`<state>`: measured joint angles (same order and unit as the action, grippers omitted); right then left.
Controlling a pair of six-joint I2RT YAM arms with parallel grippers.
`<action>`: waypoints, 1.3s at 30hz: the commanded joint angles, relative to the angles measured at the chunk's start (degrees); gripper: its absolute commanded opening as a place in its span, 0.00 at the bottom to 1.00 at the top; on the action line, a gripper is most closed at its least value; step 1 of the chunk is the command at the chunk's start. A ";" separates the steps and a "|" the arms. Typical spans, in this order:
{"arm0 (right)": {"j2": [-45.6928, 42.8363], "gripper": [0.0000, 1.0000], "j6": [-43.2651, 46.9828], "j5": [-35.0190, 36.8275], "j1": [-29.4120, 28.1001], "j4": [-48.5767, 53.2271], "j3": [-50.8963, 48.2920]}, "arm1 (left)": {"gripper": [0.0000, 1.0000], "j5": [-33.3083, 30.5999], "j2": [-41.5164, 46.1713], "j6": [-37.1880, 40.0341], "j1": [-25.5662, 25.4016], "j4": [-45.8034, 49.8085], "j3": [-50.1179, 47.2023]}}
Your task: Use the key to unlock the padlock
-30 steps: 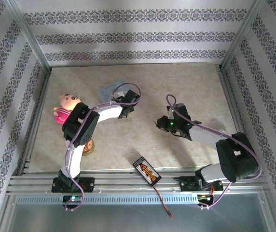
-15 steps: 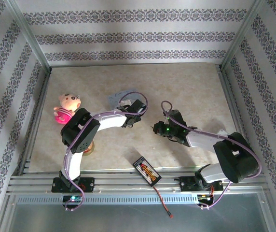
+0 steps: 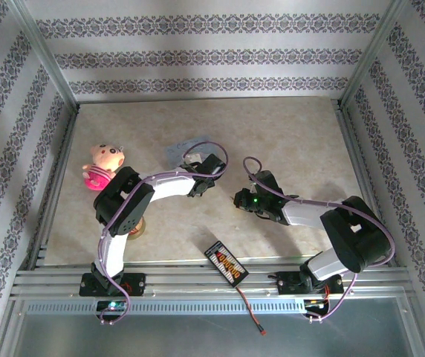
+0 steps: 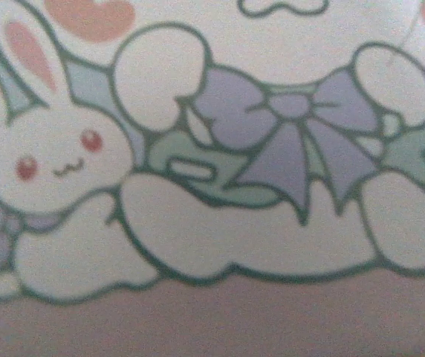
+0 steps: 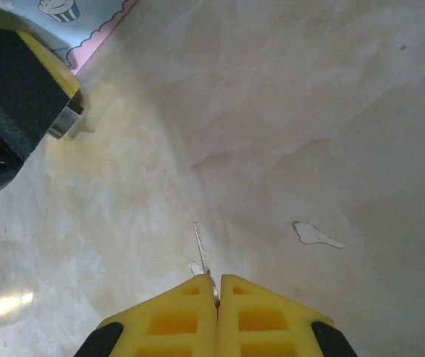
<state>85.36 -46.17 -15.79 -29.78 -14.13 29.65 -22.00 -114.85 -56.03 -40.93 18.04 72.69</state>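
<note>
My right gripper (image 5: 218, 279) is shut on the key (image 5: 202, 249), whose thin silver blade sticks out forward between the yellow fingers, low over the tabletop. From above, the right gripper (image 3: 239, 199) sits just right of my left gripper (image 3: 203, 175). The left gripper (image 5: 19, 89) is a dark and yellow block at the upper left of the right wrist view, with a small silver piece (image 5: 65, 123) at its tip that I cannot identify. The padlock is hidden. The pale blue tin (image 3: 181, 152) lies by the left gripper, and its rabbit print (image 4: 56, 156) is very close in the left wrist view.
A pink pig toy (image 3: 102, 166) stands at the left. A black device with an orange label (image 3: 226, 263) lies at the near edge, with a gold round object (image 3: 137, 227) behind the left arm. A white flake mark (image 5: 315, 235) is on the beige tabletop (image 3: 294, 141).
The left gripper has moved right and slightly nearer, and the tin has shifted with it. The right gripper has moved left and nearer, closing the gap to the left gripper.
</note>
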 commanded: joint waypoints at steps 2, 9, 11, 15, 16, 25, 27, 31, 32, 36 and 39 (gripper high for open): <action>0.75 0.00 0.31 0.88 -0.45 -1.71 1.71 | 0.48 -3.22 -0.19 2.84 -0.56 0.11 1.54; 1.19 0.00 0.38 0.69 -0.31 -1.69 2.42 | 0.46 -3.44 -1.08 3.64 -0.56 -0.47 2.28; 1.37 0.00 0.38 0.59 -0.28 -1.76 2.53 | 0.43 -3.88 -1.26 3.86 -0.56 -0.55 2.37; 1.72 0.00 0.40 0.50 -0.19 -1.78 2.78 | 0.38 -4.21 -1.93 4.09 -0.56 -0.68 2.56; 1.76 0.00 0.41 0.43 -0.19 -1.78 2.83 | 0.37 -4.00 -2.11 4.00 -0.56 -0.71 2.66; 2.00 0.00 0.29 0.41 -0.18 -1.87 2.70 | 0.38 -1.78 -2.95 3.46 -0.56 -1.43 2.07; 2.04 0.00 0.30 0.41 -0.12 -1.87 2.65 | 0.41 -1.42 -2.93 3.38 -0.56 -1.52 1.77; 2.16 0.00 0.38 0.50 -0.10 -1.94 2.92 | 0.40 -1.13 -2.97 3.30 -0.56 -1.78 1.39; 2.18 0.00 0.44 0.54 -0.10 -1.95 2.88 | 0.40 -1.02 -2.86 3.30 -0.56 -1.87 1.39; 2.38 0.00 0.38 0.25 -0.10 -2.00 3.14 | 0.31 -1.31 -2.58 3.56 -0.58 -1.96 1.48; 2.36 0.00 0.47 -0.01 -0.10 -2.04 3.35 | 0.34 -1.73 -2.06 3.65 -0.56 -1.83 1.49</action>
<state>86.96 -46.17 -15.86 -29.78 -15.27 31.38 -23.03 -116.97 -52.69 -40.93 17.10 74.46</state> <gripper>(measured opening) 0.041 0.325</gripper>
